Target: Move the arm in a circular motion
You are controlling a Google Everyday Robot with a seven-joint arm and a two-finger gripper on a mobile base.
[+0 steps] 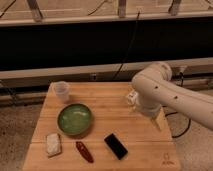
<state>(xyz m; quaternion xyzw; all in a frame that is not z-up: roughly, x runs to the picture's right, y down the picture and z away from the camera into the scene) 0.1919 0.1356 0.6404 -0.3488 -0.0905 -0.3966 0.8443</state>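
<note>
The white arm (167, 95) reaches in from the right edge and bends over the right half of the wooden table (107, 102), its bulky joint hanging above the boards. Below that joint the gripper (156, 120) points down toward the table's right side, well above the surface. It is largely hidden by the arm, but it is open, and nothing is seen in it.

The table is pale slatted wood with a small mark (166, 159) in its near right corner. It stands on a speckled floor (15, 120). Behind it run a light rail (60, 70) and a dark panel (60, 42), with a black cable (129, 47) hanging down across them.

All the loose things lie left of the arm and apart from it: a clear cup (61, 91) at the far left, a green bowl (74, 119) just in front of it, then a white block (53, 144), a red pepper (84, 151) and a flat black object (116, 146) along the near edge.
</note>
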